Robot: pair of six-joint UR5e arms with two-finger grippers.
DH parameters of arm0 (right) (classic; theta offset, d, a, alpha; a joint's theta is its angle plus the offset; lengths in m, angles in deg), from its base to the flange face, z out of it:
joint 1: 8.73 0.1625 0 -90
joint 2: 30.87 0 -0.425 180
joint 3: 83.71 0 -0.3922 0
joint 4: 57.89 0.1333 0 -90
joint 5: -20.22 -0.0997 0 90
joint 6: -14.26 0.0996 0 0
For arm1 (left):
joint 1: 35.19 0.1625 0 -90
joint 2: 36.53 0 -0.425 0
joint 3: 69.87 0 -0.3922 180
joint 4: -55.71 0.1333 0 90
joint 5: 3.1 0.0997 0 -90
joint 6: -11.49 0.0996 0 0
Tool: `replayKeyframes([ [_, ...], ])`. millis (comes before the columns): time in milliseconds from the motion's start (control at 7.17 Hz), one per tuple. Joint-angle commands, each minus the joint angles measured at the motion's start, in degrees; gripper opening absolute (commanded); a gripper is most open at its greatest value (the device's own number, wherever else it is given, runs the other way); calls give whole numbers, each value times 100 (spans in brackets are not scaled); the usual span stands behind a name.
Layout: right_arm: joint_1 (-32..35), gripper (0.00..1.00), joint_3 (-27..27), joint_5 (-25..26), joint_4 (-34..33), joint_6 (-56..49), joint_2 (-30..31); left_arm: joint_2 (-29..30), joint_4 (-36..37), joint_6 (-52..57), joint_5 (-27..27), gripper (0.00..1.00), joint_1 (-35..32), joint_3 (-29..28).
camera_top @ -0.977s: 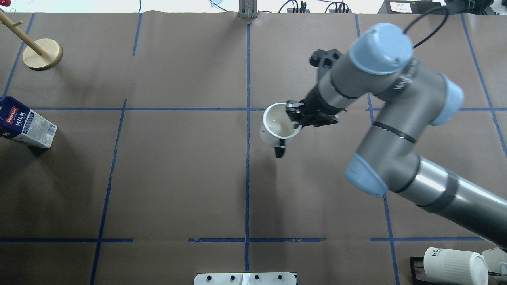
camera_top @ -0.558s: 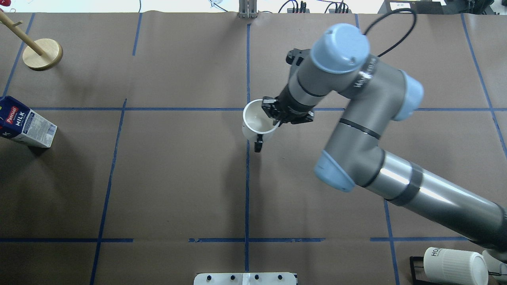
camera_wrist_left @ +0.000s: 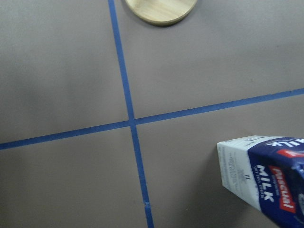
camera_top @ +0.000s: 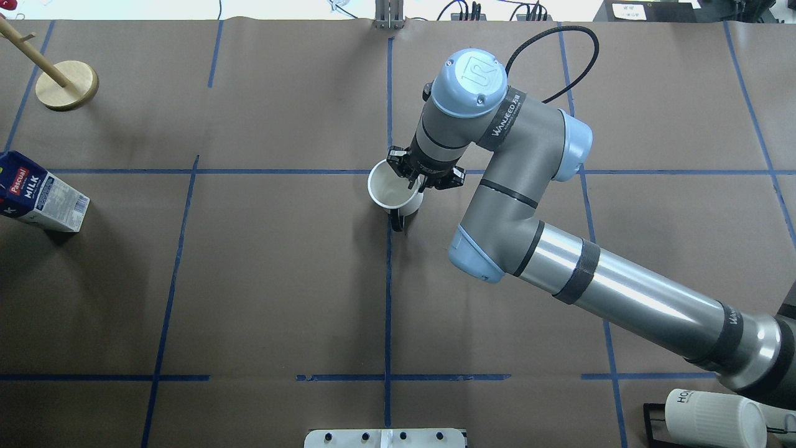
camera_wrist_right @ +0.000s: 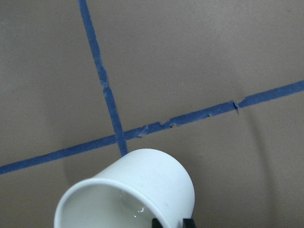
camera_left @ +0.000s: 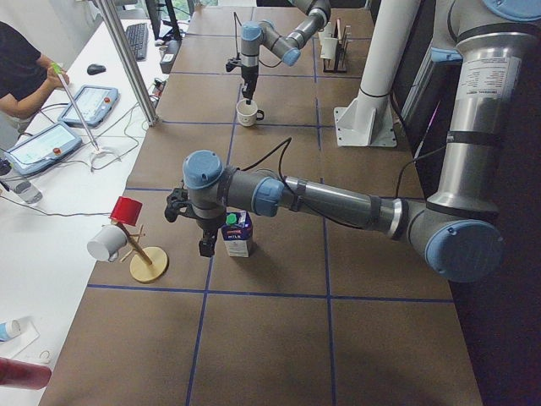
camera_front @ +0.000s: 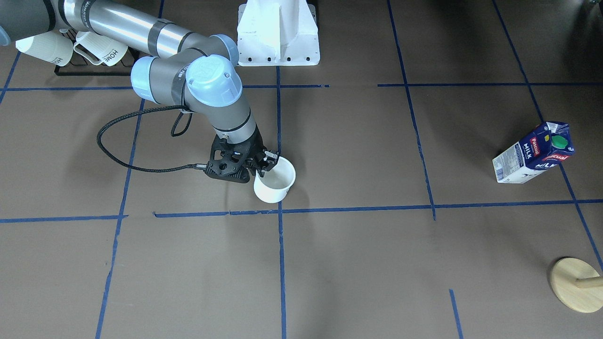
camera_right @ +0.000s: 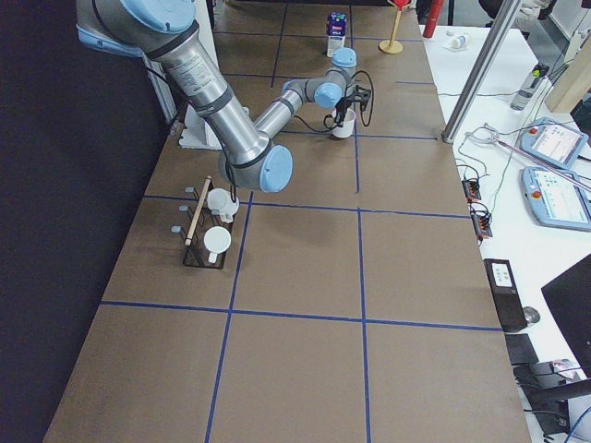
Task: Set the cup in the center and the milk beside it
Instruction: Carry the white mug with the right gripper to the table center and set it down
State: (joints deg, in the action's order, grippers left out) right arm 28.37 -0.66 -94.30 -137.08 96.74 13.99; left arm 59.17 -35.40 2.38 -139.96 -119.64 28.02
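The white cup (camera_top: 392,190) stands upright, its black handle (camera_top: 396,221) toward the robot, just on the robot's side of the center tape crossing (camera_top: 389,172). My right gripper (camera_top: 415,182) is shut on its rim from above; it also shows in the front view (camera_front: 266,162) and the cup in the right wrist view (camera_wrist_right: 142,190). I cannot tell if the cup touches the paper. The milk carton (camera_top: 40,193) stands at the far left edge. My left gripper (camera_left: 205,245) shows only in the exterior left view, close beside the milk (camera_left: 237,234); I cannot tell if it is open.
A black rack with two ribbed "HOME" mugs (camera_front: 85,47) is at the robot's near right corner. A wooden mug stand (camera_top: 66,85) is at the far left, beyond the milk. The white robot base (camera_front: 278,33) is at the near edge.
My right arm has carried the cup leftward, from right of the middle tape line to the crossing. The milk has not moved.
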Motion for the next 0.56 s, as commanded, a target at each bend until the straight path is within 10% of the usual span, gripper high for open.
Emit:
replayKeyframes([
  [0, 243, 100, 499, -70, -35, -21, 171, 107, -248, -974, 45, 100, 759, 99],
  [419, 1229, 100, 1143, -1187, 17, -370, 891, 28, -382, -1119, 228, 100, 1306, 55],
])
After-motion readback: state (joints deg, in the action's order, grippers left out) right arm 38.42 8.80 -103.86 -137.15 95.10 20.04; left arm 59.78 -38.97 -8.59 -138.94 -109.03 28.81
